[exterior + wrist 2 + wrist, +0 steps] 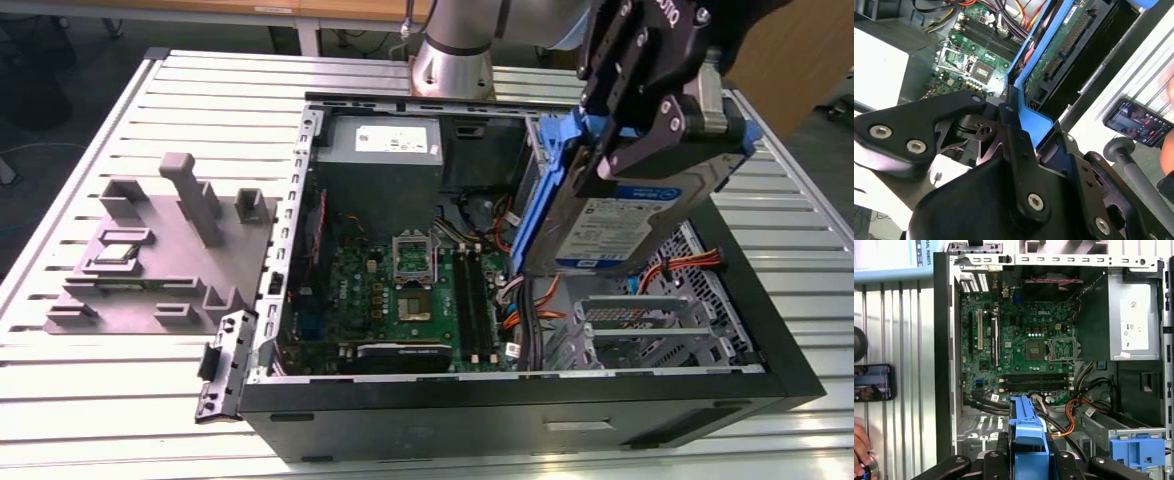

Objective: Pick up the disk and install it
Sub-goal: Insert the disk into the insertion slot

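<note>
My gripper is shut on the disk, a silver-grey drive with a white-and-blue label in a blue carrier. The disk hangs upright above the open computer case, over its side at the exterior view's right, just above the metal drive cage. In the second wrist view the disk's green circuit side and blue carrier edge run out from between the black fingers. In the first wrist view the blue carrier sticks out of the gripper over the case floor.
The case holds a green motherboard, a grey power supply and orange cables. Another blue caddy sits inside. A grey fixture stands on the slatted table at the exterior view's left. A phone and a hand are beside the case.
</note>
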Action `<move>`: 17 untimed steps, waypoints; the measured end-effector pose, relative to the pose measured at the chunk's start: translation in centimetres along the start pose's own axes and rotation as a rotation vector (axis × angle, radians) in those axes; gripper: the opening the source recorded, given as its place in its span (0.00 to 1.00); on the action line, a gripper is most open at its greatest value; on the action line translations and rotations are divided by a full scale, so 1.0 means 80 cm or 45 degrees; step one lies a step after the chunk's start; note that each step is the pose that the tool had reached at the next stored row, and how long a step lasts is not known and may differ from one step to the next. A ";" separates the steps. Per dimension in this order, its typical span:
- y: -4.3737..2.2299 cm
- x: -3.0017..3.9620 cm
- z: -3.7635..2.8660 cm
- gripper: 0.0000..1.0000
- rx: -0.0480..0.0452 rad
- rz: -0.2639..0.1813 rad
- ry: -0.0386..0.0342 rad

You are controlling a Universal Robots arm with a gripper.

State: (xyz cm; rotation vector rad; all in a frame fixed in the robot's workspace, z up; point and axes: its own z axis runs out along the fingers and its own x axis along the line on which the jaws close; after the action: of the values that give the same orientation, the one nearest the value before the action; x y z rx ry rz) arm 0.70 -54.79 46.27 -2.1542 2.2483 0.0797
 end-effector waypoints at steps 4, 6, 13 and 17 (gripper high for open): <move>-0.0129 0.0027 0.0025 0.37 0.000 0.000 -0.0001; -0.0192 0.0037 0.0037 0.37 0.000 0.000 -0.0002; -0.0437 0.0063 0.0064 0.37 0.000 0.000 0.0000; -0.0458 0.0134 0.0070 0.37 0.000 -0.002 0.0002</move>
State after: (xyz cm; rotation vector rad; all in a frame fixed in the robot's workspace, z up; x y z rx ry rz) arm 4.31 -55.99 45.58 -2.1558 2.2469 0.0797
